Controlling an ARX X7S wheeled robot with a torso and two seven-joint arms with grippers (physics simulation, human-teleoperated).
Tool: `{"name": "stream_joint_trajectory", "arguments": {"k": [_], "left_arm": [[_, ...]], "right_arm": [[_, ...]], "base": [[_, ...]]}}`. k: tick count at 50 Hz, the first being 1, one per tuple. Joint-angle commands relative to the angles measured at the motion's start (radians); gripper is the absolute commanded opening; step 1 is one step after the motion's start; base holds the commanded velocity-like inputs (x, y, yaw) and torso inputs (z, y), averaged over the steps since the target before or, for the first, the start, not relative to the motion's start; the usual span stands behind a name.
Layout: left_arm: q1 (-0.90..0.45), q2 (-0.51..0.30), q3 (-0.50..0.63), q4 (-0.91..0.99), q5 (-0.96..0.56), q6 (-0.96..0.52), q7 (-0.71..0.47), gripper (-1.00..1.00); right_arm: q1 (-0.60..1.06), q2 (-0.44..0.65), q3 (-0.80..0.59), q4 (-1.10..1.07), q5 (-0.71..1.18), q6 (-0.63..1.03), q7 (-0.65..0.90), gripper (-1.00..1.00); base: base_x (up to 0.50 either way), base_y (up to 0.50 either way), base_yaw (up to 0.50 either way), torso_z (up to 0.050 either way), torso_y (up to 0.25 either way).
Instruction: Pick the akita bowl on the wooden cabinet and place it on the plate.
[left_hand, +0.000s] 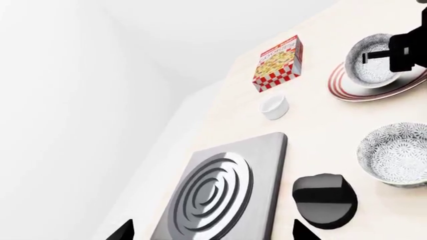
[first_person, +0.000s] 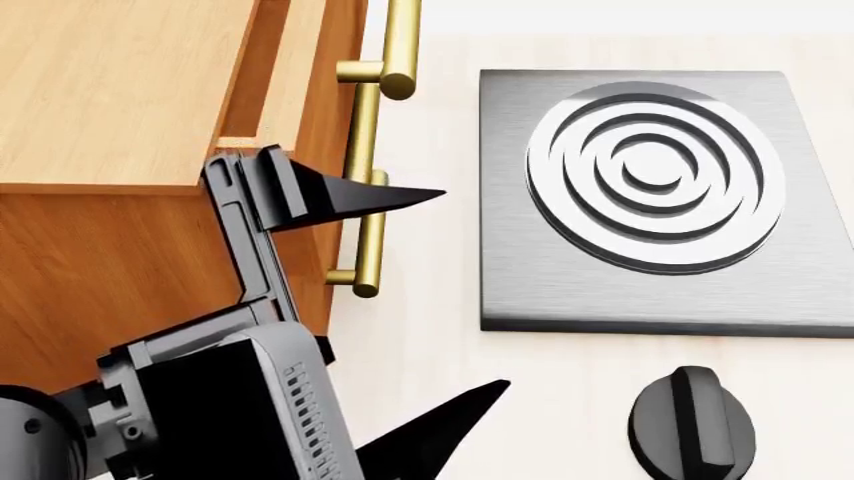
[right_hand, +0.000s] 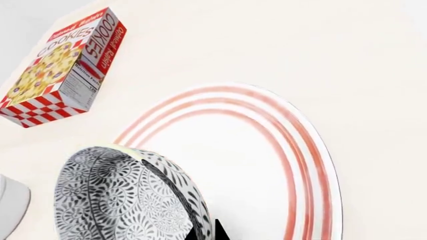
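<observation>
Two patterned bowls appear in the left wrist view, and only one is in play. That one, the akita bowl (left_hand: 371, 59), white with a dense dark floral pattern, hangs tilted over the plate (left_hand: 347, 89), with the right gripper (left_hand: 400, 50) clamped on its rim. The right wrist view shows the same bowl (right_hand: 127, 197) close up, tipped on edge so its opening faces sideways, and the dark tips of the jaws pinch its wall near the frame's edge, narrow on the rim. Beneath it spreads the plate (right_hand: 267, 165), white with red rings; whether the bowl's foot already touches the plate cannot be told. The second patterned bowl (left_hand: 399, 159) sits apart on the pale worktop (left_hand: 313, 125), nearer the stove.

Beyond the plate lies a cookies box (right_hand: 63, 65) in red and white checks, and a small plain white cup (left_hand: 273, 106) stands between box and stove. The grey stove plate (first_person: 661, 190) with its ringed burner and a black knob (first_person: 691, 425) fill the head view's right side.

The wooden cabinet (first_person: 120, 100), orange-brown with brass bar handles, stands at that view's left. The left gripper (first_person: 441, 300) hovers by the cabinet's front, jaws spread wide and empty.

The plate lies directly under the bowl, so the likely remaining move is to level it, lower it onto the plate's middle, and release.
</observation>
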Motion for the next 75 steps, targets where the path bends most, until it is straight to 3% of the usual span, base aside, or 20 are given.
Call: {"name": "stream_joint_trajectory", "arguments": {"k": [1, 37, 38, 75], "left_arm": [[0.01, -0.003, 0.003, -0.002, 0.007, 0.006, 0.0, 1.0], [0.025, -0.006, 0.001, -0.011, 0.013, 0.016, 0.002, 1.0], [0.026, -0.006, 0.002, -0.011, 0.015, 0.017, 0.002, 1.0], [0.027, -0.012, -0.005, -0.009, 0.013, 0.014, 0.002, 1.0]], "right_arm": [[0.012, 0.002, -0.002, 0.005, -0.013, 0.007, -0.013, -1.0], [0.022, 0.003, -0.022, 0.037, -0.012, 0.031, -0.038, -1.0], [0.021, 0.004, -0.025, 0.035, -0.018, 0.03, -0.039, 1.0], [-0.019, 0.024, -0.003, -0.068, -0.018, 0.032, -0.029, 1.0]], "base": [[0.0, 0.0, 0.0, 0.0, 0.0], [0.0, 0.0, 0.0, 0.0, 0.0], [0.0, 0.0, 0.0, 0.0, 0.0], [0.0, 0.0, 0.0, 0.0, 0.0]]}}
